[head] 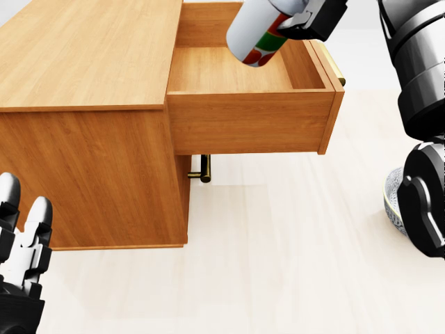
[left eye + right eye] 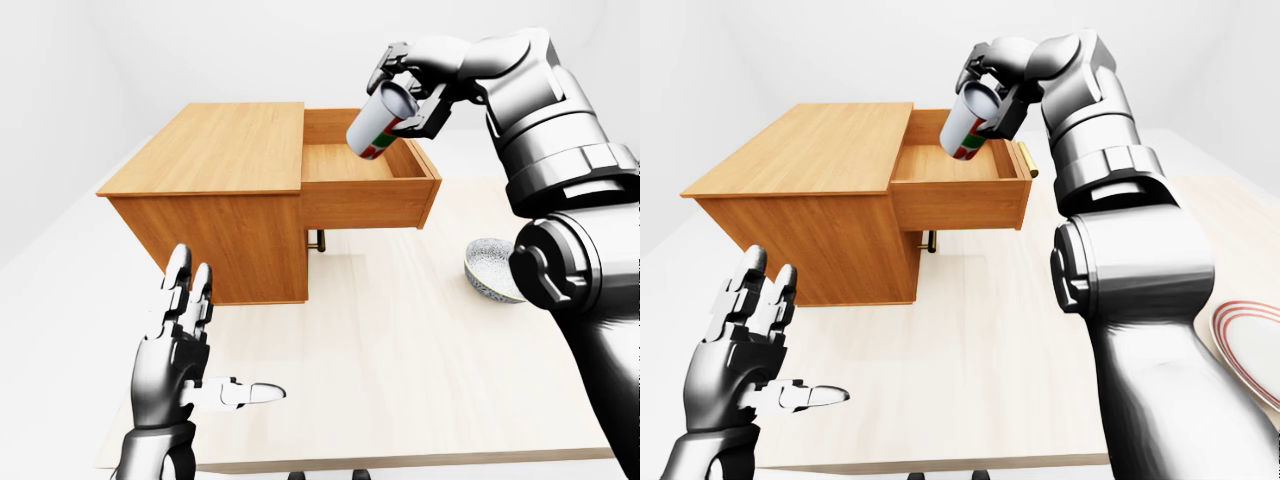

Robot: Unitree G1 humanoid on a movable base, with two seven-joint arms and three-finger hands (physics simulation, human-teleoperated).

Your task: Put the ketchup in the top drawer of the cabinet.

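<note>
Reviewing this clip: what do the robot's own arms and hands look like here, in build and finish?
Both arms are glossy black; the right arm has bulky rounded segments with ribbed rings. The left hand has three jointed fingers with pale silver links over dark knuckles. The right hand looks the same, mostly dark. No cables, sleeves or markings show.

The head view is looking steeply down, close on the cabinet (image 1: 90, 104) and its open drawer (image 1: 250, 118). Both eye views are sitting farther off, sharing cabinet, drawer and table (image 2: 400, 340).

Pale wooden tabletop (image 2: 400, 330) amid plain white surroundings
</note>
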